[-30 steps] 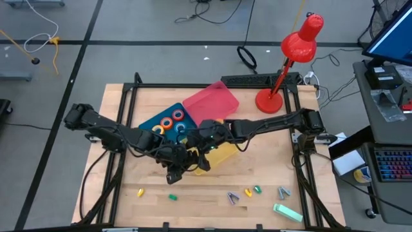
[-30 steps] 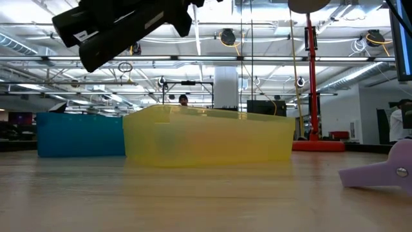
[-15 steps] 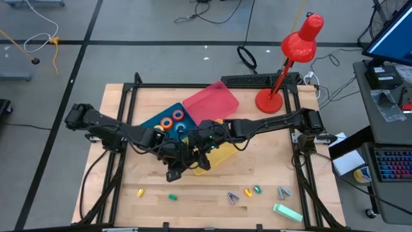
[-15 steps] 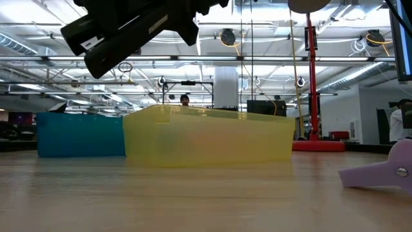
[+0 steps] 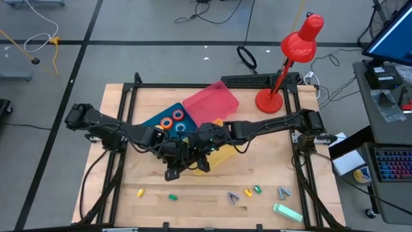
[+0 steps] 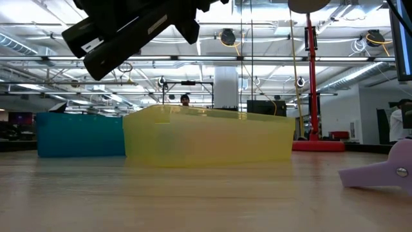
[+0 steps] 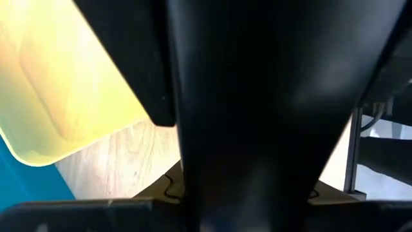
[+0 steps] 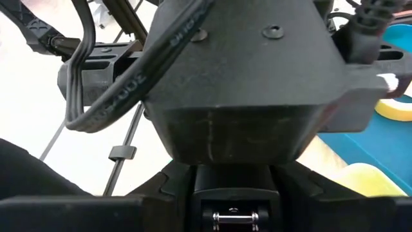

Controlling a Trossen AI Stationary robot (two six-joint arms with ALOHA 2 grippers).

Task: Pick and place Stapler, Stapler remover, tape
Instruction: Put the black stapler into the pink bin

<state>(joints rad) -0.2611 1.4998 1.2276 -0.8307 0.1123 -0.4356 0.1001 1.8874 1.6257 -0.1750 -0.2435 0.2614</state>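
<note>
Four tape rolls lie in the blue tray [image 5: 153, 120]: orange [image 5: 167, 122], red [image 5: 177, 116], blue [image 5: 179, 127] and yellow [image 5: 158, 129]. A mint-green stapler [image 5: 287, 212] lies on the table at the near right. Small stapler removers [image 5: 234, 197] [image 5: 283, 191] lie near the front edge. My left gripper [image 5: 172, 169] and my right gripper [image 5: 196, 149] meet close together over the near left corner of the yellow tray [image 5: 222, 153]. A long dark shape with a white label [image 6: 129, 26] hangs above the table in the low view. Both wrist views are filled by dark parts.
A pink tray [image 5: 211, 103] lies behind the yellow one. A red desk lamp [image 5: 283, 71] stands at the far right corner. Small yellow [image 5: 140, 192] and green [image 5: 172, 197] pieces lie near the front edge. A lilac thing [image 6: 386, 171] lies at the right in the low view.
The long dark shape at the top of the low view has sunk a little and shifted toward that picture's right, still tilted. In the high view both arm ends stay close together over the yellow tray's corner.
</note>
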